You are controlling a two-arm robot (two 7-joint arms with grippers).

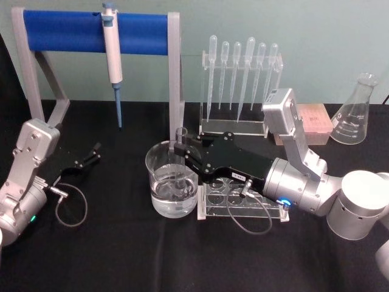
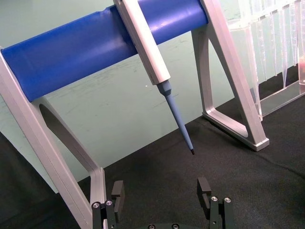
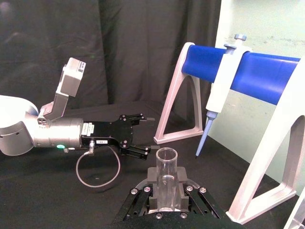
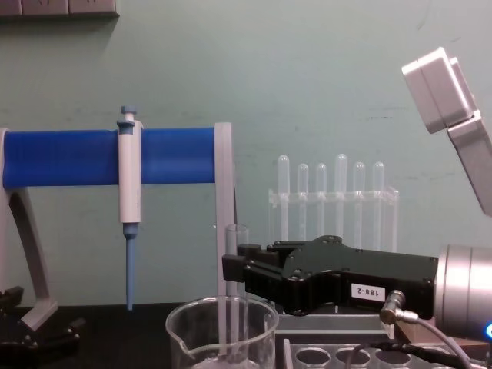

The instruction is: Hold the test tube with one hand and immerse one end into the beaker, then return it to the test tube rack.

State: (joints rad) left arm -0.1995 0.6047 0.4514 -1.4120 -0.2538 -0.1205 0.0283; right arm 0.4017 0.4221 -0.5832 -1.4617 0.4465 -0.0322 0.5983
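Observation:
The test tube stands upright with its lower end inside the beaker, which holds clear liquid. My right gripper, black with a white "188-2" label, reaches in from the right and is shut on the test tube just above the beaker's rim. In the chest view the test tube rises out of the beaker beside the right gripper. The right wrist view looks down on the test tube, clamped between the fingers. My left gripper rests open at the left, apart from both.
A blue-barred stand with a hanging pipette is behind the beaker. A clear rack of plastic pipettes, a pink box and a conical flask stand at the back right. A white rack with round holes lies under the right gripper.

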